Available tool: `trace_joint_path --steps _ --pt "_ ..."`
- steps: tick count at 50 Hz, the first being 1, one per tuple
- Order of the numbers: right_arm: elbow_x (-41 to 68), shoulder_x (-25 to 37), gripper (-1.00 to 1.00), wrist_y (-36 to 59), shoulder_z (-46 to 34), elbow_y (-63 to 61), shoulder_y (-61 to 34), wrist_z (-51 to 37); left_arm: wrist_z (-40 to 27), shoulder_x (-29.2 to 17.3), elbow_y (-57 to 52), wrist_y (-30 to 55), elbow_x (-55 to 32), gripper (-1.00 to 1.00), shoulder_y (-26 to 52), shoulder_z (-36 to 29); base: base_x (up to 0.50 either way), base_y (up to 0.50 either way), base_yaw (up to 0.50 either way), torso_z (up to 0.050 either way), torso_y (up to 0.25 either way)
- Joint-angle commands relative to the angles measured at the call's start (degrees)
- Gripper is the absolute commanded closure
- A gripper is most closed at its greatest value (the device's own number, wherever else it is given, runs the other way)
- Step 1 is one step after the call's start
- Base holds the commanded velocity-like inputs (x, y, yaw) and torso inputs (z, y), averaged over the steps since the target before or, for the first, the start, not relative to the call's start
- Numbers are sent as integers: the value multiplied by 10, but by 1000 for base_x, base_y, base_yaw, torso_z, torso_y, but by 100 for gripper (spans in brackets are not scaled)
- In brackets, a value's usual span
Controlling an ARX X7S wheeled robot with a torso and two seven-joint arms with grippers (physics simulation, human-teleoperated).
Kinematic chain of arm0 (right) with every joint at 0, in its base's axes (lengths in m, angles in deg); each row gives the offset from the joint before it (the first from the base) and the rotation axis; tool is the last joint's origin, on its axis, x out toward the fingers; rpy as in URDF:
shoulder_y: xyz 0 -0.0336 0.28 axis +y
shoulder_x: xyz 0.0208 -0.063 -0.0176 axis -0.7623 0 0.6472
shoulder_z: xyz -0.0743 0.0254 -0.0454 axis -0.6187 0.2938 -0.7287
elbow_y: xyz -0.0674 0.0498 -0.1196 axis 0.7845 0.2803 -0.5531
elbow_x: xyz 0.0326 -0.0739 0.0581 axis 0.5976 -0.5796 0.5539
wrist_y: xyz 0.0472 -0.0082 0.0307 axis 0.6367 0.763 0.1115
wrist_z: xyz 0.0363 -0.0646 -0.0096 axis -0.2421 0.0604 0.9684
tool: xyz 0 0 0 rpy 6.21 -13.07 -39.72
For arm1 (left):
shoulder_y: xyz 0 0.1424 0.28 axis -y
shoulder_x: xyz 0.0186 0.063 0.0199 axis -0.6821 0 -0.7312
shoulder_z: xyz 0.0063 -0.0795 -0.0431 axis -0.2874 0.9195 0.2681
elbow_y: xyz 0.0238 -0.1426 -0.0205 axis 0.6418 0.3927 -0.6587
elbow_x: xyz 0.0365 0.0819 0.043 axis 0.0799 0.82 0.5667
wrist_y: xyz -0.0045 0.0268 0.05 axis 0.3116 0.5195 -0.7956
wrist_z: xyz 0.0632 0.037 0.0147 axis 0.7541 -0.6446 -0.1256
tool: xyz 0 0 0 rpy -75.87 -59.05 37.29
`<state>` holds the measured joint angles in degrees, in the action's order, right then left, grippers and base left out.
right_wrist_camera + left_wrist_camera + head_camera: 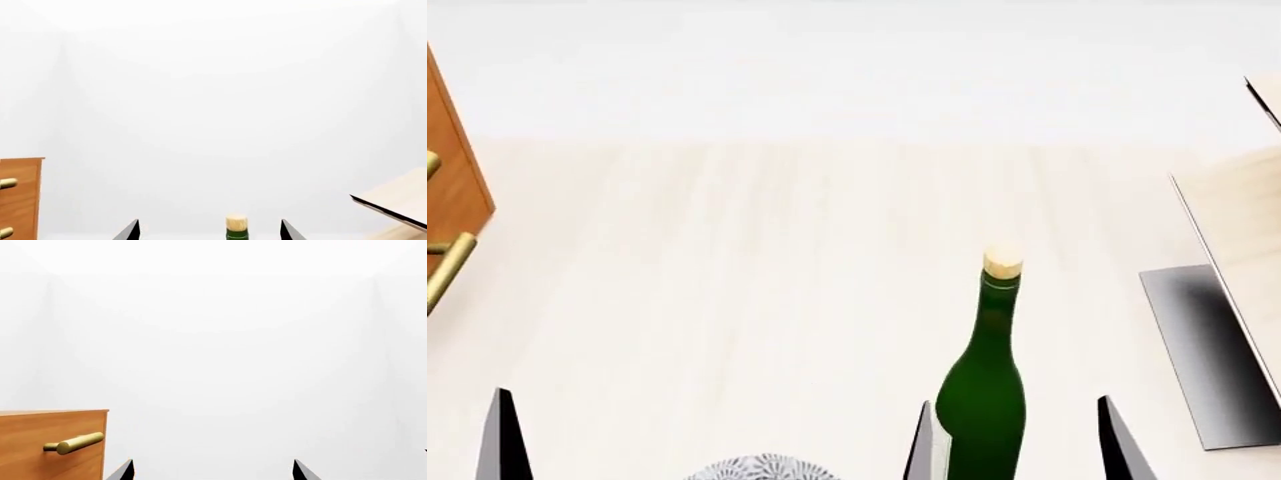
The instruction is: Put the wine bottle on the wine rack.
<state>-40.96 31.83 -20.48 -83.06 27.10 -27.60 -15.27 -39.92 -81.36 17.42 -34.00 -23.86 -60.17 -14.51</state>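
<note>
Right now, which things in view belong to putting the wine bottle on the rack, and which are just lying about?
Belongs to the job:
- wine bottle, upright ahead of the right gripper fingers
- wine rack, at the right edge of the head view

Just lying about:
- brown drawer cabinet with brass handles, at the left
- patterned bowl, near the bottom edge of the head view
</note>
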Motion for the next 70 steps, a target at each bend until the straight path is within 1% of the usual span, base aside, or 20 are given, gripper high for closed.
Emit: trace_joint_path --steps 1,15,70 --pt "-13 0 -100 8 -4 11 -6 -10 -3 -3 4 -2 0 -100 1 -4 0 0 0 0 0" --pt "3 8 -100 20 -8 5 -4 -8 -9 -7 3 0 1 -100 2 -7 0 -13 0 0 0" --pt "10 23 -100 14 -20 5 -6 -21 -24 -21 7 -4 -3 -100 7 -18 0 -207 0 0 0"
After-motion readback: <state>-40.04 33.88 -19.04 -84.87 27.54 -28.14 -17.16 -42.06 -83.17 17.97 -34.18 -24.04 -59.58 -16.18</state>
